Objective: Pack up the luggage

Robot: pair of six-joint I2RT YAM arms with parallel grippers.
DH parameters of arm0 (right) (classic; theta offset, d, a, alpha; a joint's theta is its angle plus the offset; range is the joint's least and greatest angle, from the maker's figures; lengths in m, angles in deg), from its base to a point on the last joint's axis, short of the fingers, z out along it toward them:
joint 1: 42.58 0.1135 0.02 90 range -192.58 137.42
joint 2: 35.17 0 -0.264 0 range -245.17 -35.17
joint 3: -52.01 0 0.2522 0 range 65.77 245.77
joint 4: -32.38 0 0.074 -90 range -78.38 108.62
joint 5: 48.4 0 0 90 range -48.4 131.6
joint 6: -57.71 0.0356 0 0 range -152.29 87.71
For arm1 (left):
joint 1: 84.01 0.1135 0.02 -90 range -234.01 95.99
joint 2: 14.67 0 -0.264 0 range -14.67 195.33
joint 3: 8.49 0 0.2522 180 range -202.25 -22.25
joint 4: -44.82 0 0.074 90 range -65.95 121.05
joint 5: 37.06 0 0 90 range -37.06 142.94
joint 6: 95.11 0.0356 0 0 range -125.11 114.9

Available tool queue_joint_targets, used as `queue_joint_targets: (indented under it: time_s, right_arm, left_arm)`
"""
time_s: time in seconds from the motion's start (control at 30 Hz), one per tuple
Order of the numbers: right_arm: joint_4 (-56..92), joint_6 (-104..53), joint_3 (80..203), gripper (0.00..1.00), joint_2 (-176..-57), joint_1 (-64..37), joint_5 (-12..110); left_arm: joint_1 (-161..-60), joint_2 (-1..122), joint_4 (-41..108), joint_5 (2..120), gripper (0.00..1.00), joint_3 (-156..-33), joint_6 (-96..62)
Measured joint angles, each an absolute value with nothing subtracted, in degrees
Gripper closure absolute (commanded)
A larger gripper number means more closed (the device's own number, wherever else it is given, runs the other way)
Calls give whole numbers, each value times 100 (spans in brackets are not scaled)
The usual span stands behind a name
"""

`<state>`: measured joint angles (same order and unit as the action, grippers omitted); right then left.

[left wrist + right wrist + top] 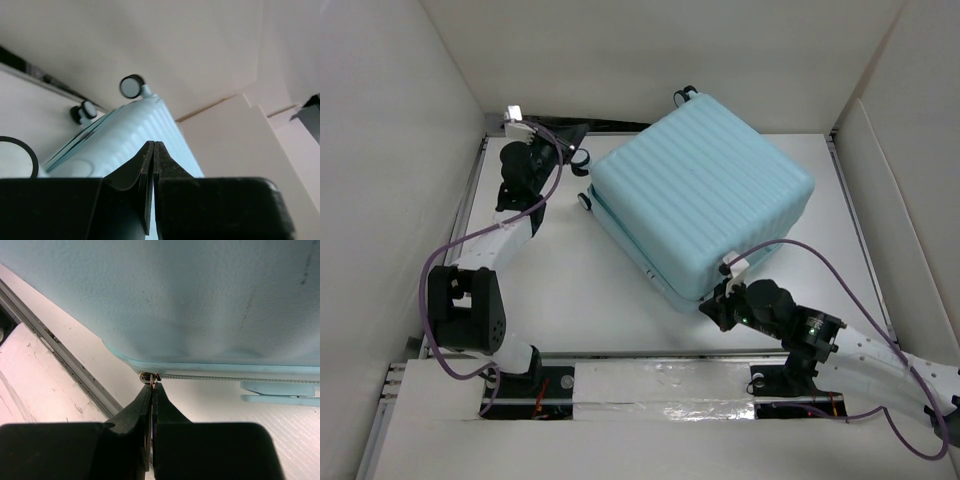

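Pinched shut at the bottom centre of the right wrist view, your right jaws meet tip to tip on the zip slider (150, 376). They seem to grip its small pull, though the tab itself is too small to make out. The slider sits at a rounded corner of the luggage (705, 190), which lies flat with its lid down. In the top view it is right of centre on the worktop (580, 290), turned at an angle. Its wheels (132, 86) point to the upper left.

Your left jaws are pressed together on nothing. They sit at the upper left of the top view, just beside the wheel end; you cannot tell whether they touch the shell.

The step in hand looks like running the zip round the seam. Which stretch is already joined is not clear from these views.

- Pull along the zip track (240, 377), not away from the shell. A sideways tug is likely to slip the tab out of the jaws.
- Stay low and close to the seam, and go slowly round the corner, turning the wrist with the curve.
- The luggage will probably slide on the smooth worktop, so brace the wheel end with the left arm before you pull hard.
- If the slider stalls, ease off rather than forcing it.
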<state>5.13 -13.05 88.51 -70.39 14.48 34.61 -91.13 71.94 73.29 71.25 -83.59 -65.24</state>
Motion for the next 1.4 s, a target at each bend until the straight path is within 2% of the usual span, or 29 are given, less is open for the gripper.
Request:
queue_joint_targets:
  time_s: [0.03,0.07,0.1,0.2,0.43,0.7,0.87,1.0,1.1,1.17,1.2,1.27,1.3,1.37,1.4]
  right_arm:
    - [513,-1309,8855,100,-7048,1448,3457]
    - [515,-1307,8855,100,-7050,1448,3457]
    - [517,-1309,8855,100,-7052,1448,3457]
    - [524,-1309,8855,100,-7056,1448,3457]
    - [521,-1303,8853,100,-7043,1446,3468]
    - [521,-1303,8853,100,-7041,1444,3472]
    - [524,-1303,8851,100,-7039,1444,3475]
    - [528,-1305,8851,100,-7046,1444,3475]
    - [537,-1305,8849,100,-7052,1444,3475]
    - [541,-1303,8845,100,-7052,1444,3477]
    - [550,-1303,8842,100,-7050,1444,3479]
    - [576,-1303,8840,100,-7048,1444,3477]
    - [596,-1303,8831,100,-7043,1444,3477]
    - [646,-1300,8812,100,-7032,1437,3455]
    - [653,-1300,8805,100,-7019,1428,3451]
  left_arm:
    - [-9113,7168,7266,7053,85,-8239,-6487]
    - [-9104,7150,7165,6996,63,-8132,-6420]
    - [-9104,7148,7017,6937,35,-8068,-6345]
    - [-9074,7144,6566,6723,14,-7957,-6214]
    - [-9067,7111,6101,6406,4,-7640,-6046]
    - [-9181,8046,5974,6642,4,-8224,-6044]
    - [-9266,8497,5915,6747,8,-8536,-6103]
    - [-9294,8687,6068,6775,21,-8624,-6264]
    - [-9294,8842,6280,6779,27,-8683,-6428]
    - [-9290,9017,6521,6788,35,-8753,-6599]
    - [-9279,9104,6654,6810,46,-8774,-6686]
    - [-9218,9288,6964,6891,58,-8798,-6955]
    - [-9192,9375,7091,6965,76,-8818,-7128]
    - [-9183,9506,7286,7057,100,-8888,-7309]
    - [-9183,9552,7360,7079,100,-8919,-7357]
